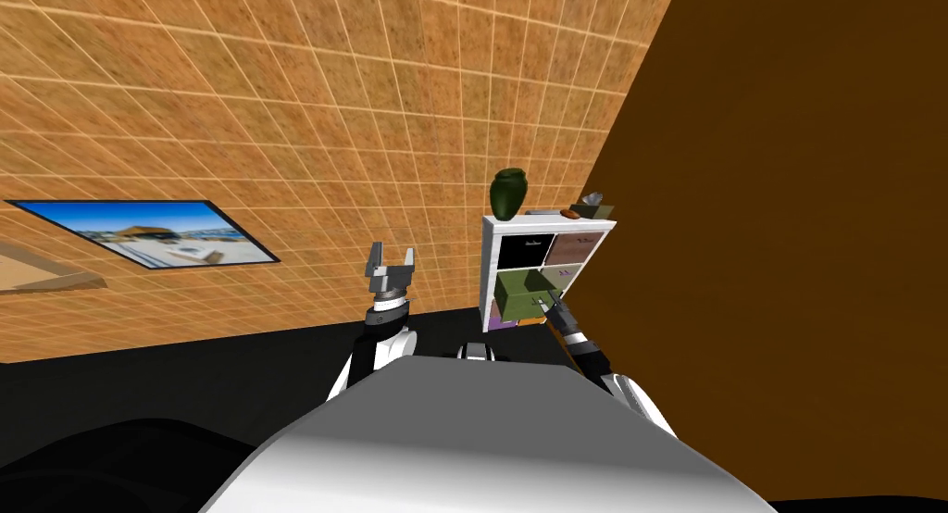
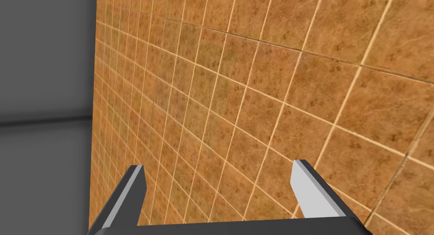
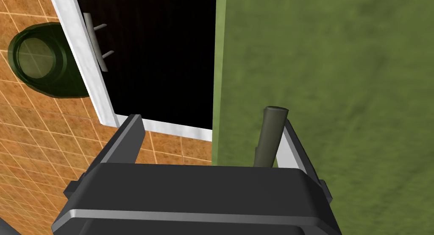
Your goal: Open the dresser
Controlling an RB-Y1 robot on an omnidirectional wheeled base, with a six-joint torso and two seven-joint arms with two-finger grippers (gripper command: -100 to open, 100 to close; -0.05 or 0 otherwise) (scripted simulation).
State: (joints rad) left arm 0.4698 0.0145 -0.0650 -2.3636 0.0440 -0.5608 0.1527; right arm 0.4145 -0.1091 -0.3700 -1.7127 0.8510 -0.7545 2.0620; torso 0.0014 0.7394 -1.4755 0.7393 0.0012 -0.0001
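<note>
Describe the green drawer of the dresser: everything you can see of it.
The green drawer is a plain, matte olive box with a flat front, fabric-like in look. It stands pulled partway out of the white dresser, below the black drawer. A dark olive bar handle juts from its front, between the right gripper's open fingers, close to one; whether they touch it is unclear.

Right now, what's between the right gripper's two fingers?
The green drawer's dark handle, beside one finger of the open right gripper. The right wrist view shows it.
</note>
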